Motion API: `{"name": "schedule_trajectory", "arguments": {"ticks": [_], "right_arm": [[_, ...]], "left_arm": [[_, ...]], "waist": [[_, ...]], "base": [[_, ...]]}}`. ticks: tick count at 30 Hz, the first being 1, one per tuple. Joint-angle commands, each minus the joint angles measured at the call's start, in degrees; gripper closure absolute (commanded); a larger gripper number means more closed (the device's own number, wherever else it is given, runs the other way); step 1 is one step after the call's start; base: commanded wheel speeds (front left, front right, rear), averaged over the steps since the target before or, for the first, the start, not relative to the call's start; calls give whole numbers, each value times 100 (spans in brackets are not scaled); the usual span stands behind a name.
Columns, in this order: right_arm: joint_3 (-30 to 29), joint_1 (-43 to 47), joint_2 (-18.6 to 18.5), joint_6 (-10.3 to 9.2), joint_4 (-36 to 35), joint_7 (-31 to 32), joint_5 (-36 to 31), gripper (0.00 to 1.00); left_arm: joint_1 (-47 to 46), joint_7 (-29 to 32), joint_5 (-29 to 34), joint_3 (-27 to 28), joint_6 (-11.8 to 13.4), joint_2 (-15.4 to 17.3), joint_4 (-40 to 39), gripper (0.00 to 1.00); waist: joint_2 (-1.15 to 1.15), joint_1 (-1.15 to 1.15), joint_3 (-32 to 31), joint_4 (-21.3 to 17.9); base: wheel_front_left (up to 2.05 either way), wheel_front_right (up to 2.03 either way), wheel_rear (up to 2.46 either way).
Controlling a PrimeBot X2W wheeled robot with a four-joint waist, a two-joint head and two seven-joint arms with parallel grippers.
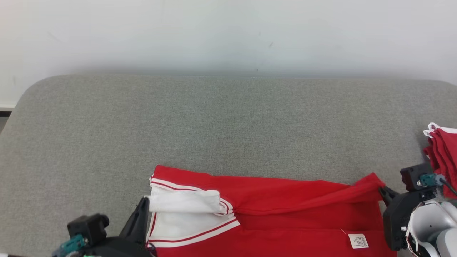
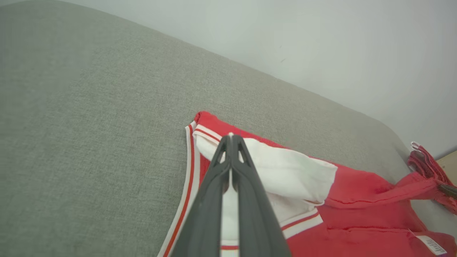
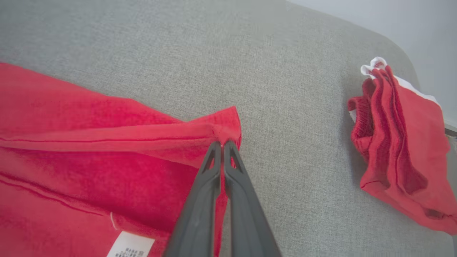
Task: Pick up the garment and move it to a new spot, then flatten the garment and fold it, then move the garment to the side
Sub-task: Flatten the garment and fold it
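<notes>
The garment point(image 1: 285, 210) is red with a white, red-striped band at its left end and lies along the near edge of the grey surface point(image 1: 228, 125). My left gripper point(image 1: 144, 201) is shut on the white band, which it holds folded over. In the left wrist view the left gripper point(image 2: 231, 137) pinches that white edge of the garment point(image 2: 357, 200). My right gripper point(image 1: 382, 190) is shut on the garment's red right corner, lifted into a ridge. The right wrist view shows the right gripper point(image 3: 222, 144) clamped on that corner of the garment point(image 3: 89, 160), with a white label beside it.
A second red garment point(image 1: 442, 150) lies bunched at the right edge of the grey surface, also in the right wrist view point(image 3: 400, 142). A pale wall point(image 1: 228, 35) rises behind the surface. Open grey fabric stretches across the middle and far side.
</notes>
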Motion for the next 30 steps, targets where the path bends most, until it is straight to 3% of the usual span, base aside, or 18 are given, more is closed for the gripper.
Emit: {"name": "schedule_trajectory", "arguments": {"ticks": [1, 13, 15, 16, 18, 26, 27, 28, 29, 30], "right_arm": [[33, 70, -81, 6, -14, 42, 38, 100], [580, 350, -492, 5, 209, 369, 233, 100], [584, 373, -449, 5, 260, 423, 296, 55], [587, 388, -424, 5, 275, 453, 310, 6], [523, 409, -346, 5, 294, 536, 340, 0], [142, 536, -132, 5, 78, 539, 259, 0], [97, 537, -101, 6, 39, 537, 255, 0], [29, 561, -92, 5, 3, 537, 241, 0], [-32, 599, -76, 5, -44, 532, 231, 0], [-95, 644, -30, 5, -96, 522, 235, 0]], "left_arm": [[144, -32, -30, 17, 23, 4, -12, 100], [785, -132, -315, 77, 149, 0, -47, 100], [811, -120, -342, 76, 133, -10, -38, 100], [838, -120, -352, 74, 134, -14, -23, 100], [878, -129, -361, 63, 123, -31, 18, 100], [839, -90, -231, -129, 114, -100, 257, 100], [842, -90, -207, -147, 121, -82, 307, 76], [843, -85, -148, -180, 163, -45, 352, 28], [848, -92, -93, -206, 185, -6, 392, 0], [865, -80, -44, -244, 213, 20, 432, 0]], "waist": [[0, 0, 13, -11], [0, 0, 66, 37], [0, 0, 53, 53], [0, 0, 45, 59], [0, 0, 31, 67], [0, 0, -42, 53], [0, 0, -56, 46], [0, 0, -68, 40], [0, 0, -80, 34], [0, 0, -94, 29]], "base": [[0, 0, 0], [0, 0, 0], [0, 0, 0], [0, 0, 0], [0, 0, 0], [0, 0, 0], [0, 0, 0], [0, 0, 0], [0, 0, 0], [0, 0, 0]]}}
